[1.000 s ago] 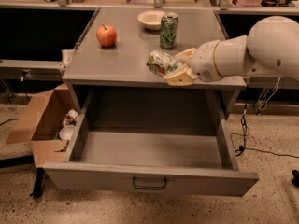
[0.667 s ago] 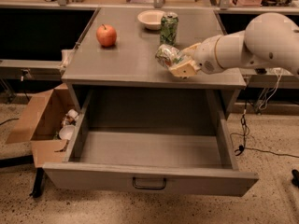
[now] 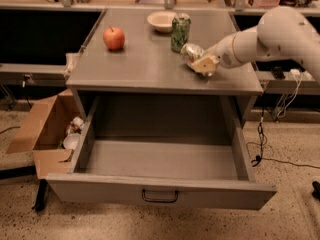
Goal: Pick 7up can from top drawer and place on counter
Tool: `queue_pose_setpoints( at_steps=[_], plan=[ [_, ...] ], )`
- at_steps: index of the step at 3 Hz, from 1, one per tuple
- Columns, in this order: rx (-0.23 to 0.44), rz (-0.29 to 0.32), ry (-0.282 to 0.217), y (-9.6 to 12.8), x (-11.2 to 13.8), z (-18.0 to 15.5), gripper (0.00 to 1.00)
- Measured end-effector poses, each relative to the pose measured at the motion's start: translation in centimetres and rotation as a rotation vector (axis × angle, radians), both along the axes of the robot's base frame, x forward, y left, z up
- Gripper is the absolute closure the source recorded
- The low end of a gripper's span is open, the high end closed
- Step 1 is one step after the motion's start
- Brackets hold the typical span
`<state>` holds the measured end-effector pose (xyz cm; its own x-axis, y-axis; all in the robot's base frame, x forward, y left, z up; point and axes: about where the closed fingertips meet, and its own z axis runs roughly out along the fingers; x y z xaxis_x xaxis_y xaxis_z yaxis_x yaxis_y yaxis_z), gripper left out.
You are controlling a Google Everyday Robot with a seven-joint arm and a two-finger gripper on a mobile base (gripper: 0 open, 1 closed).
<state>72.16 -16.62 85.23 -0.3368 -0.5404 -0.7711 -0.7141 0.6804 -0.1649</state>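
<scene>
The 7up can (image 3: pixel 189 51), silvery with green patches and dented, is tilted at the right part of the grey counter (image 3: pixel 135 66), low over its surface or touching it. My gripper (image 3: pixel 199 60) reaches in from the right on a white arm and is shut on the can. The top drawer (image 3: pixel 160 160) is pulled wide open below the counter and its inside shows nothing in it. Its front panel carries a small dark handle (image 3: pixel 160 197).
A taller dark green can (image 3: pixel 180 32) stands just behind the 7up can. A red apple (image 3: pixel 114 38) sits at the counter's left and a pale bowl (image 3: pixel 161 20) at the back. An open cardboard box (image 3: pixel 47 134) lies on the floor to the left. Cables hang at the right.
My gripper has carried the 7up can up and back over the counter's right side, nearer the dark green can, and lowered it toward the surface.
</scene>
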Motion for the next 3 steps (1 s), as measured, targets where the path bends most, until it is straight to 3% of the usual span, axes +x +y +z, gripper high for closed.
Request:
queue_pose_setpoints(
  at_steps=[3],
  plan=[
    [0.0,0.0,0.0,0.0,0.0,0.08,0.34]
  ],
)
